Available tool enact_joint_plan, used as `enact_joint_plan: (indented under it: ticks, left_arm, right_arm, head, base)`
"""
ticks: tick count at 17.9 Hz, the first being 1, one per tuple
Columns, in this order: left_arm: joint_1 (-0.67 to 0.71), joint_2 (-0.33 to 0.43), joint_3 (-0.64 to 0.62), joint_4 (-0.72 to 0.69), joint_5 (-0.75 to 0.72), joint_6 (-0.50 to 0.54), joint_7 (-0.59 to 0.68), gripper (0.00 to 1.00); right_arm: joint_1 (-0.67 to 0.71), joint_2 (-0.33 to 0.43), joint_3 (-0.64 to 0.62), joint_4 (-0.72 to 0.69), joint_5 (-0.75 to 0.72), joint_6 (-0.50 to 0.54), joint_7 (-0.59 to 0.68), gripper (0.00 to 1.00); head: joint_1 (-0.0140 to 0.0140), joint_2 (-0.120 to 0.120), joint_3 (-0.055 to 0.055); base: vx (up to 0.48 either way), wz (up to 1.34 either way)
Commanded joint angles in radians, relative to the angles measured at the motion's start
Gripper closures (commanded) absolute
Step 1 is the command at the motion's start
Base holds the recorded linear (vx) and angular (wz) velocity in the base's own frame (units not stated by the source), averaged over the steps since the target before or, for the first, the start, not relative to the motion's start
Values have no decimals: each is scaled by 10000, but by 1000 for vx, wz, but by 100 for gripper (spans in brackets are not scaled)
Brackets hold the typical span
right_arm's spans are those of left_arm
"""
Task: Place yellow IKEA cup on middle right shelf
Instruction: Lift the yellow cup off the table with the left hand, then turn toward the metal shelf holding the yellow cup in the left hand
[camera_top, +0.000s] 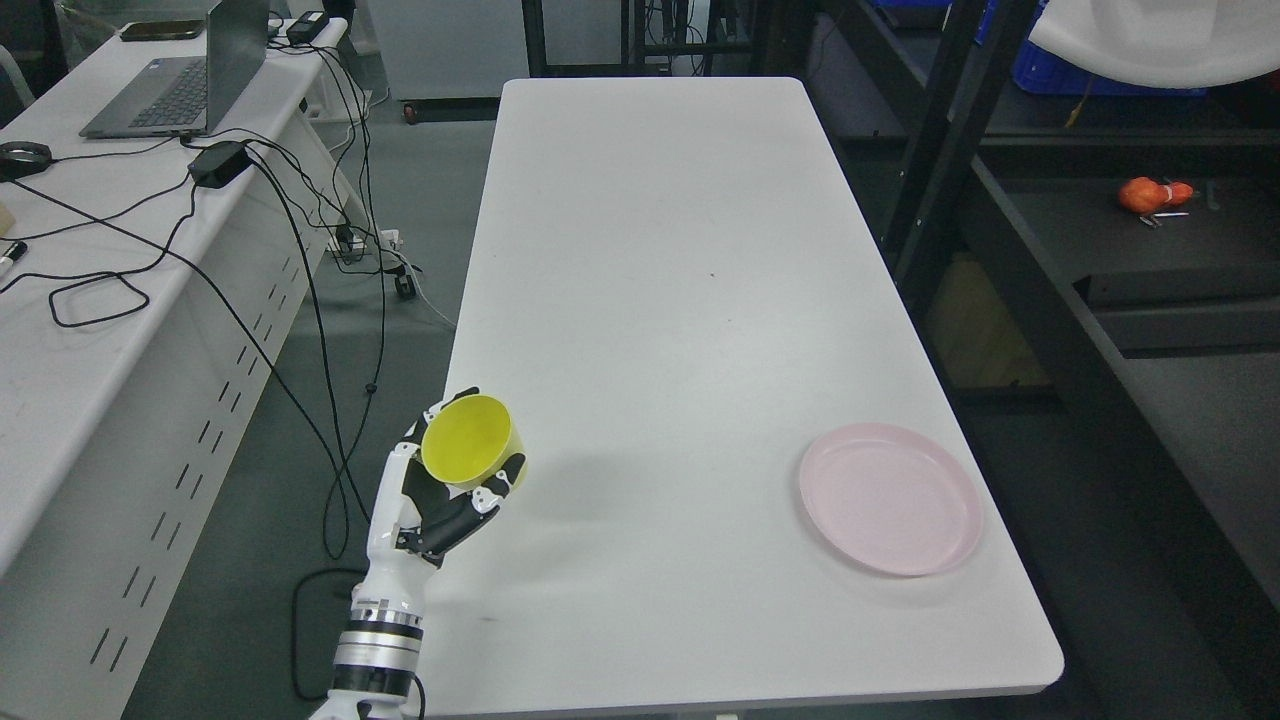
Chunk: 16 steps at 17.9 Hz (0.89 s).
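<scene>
My left hand (455, 480) comes in from the lower left and is shut on the yellow cup (468, 440). The cup is held tilted above the left edge of the white table (660, 260), its open mouth facing up toward the camera. A dark metal shelf unit (1120, 300) stands along the right side of the table. The right arm is out of view.
A pink plate (890, 498) lies at the table's near right. An orange object (1150, 194) lies on a shelf at the far right. A white desk (90, 260) with a laptop (180, 80) and cables stands at the left.
</scene>
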Motion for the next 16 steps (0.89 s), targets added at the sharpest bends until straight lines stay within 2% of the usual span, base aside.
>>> enact_joint_plan:
  ticks: [1, 16]
  left_arm:
    - [176, 173, 321, -1150, 64, -357, -13, 100]
    - [192, 173, 244, -1196, 64, -496, -28, 100]
  right_arm:
    - [140, -175, 169, 1, -245, 8, -8, 1]
    - [140, -175, 169, 1, -245, 8, -8, 1]
  head:
    - [0, 0, 0]
    - [0, 0, 0]
  base:
    - [-167, -9]
    - [-201, -229]
